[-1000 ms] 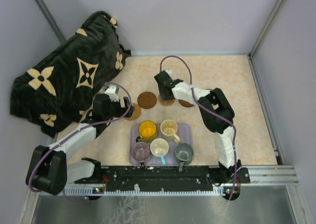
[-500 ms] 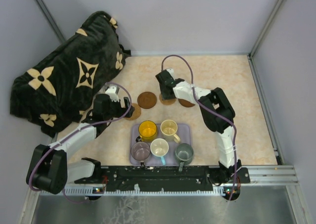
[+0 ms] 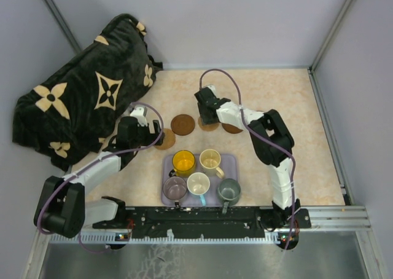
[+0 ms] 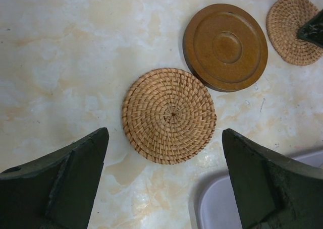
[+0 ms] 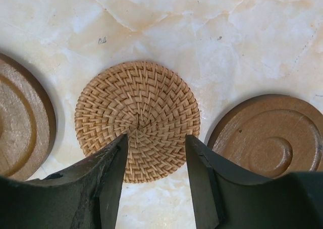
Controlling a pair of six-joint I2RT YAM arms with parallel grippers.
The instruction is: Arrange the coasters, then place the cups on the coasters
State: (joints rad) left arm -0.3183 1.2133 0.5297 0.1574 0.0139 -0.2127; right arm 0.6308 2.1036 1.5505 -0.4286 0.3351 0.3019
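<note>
Five coasters lie in a row on the marble table: a woven one [image 3: 164, 139], a dark wooden one [image 3: 182, 124], a second woven one [image 3: 207, 126], a wooden one [image 3: 232, 128] and one mostly hidden by my right arm. My left gripper [image 3: 156, 136] hovers wide open over the left woven coaster [image 4: 169, 115], holding nothing. Half open, my right gripper [image 3: 207, 115] hangs above the other woven coaster [image 5: 137, 113], its fingertips [image 5: 120, 147] in front of it and empty. Wooden coasters [image 5: 270, 138] flank it. Five cups stand on the lavender tray [image 3: 229, 162]: yellow [image 3: 183, 162], cream [image 3: 210, 160], mauve [image 3: 175, 187], white [image 3: 198, 184], grey-green [image 3: 228, 190].
A black cushion [image 3: 86, 88] with beige flower shapes lies at the back left, close to my left arm. Grey walls enclose the table on three sides. The tray's corner [image 4: 222, 209] shows just beside my left gripper's right finger.
The right gripper has drifted slightly to the right over the woven coaster. The left arm has shifted slightly; the coasters and cups have stayed put.
</note>
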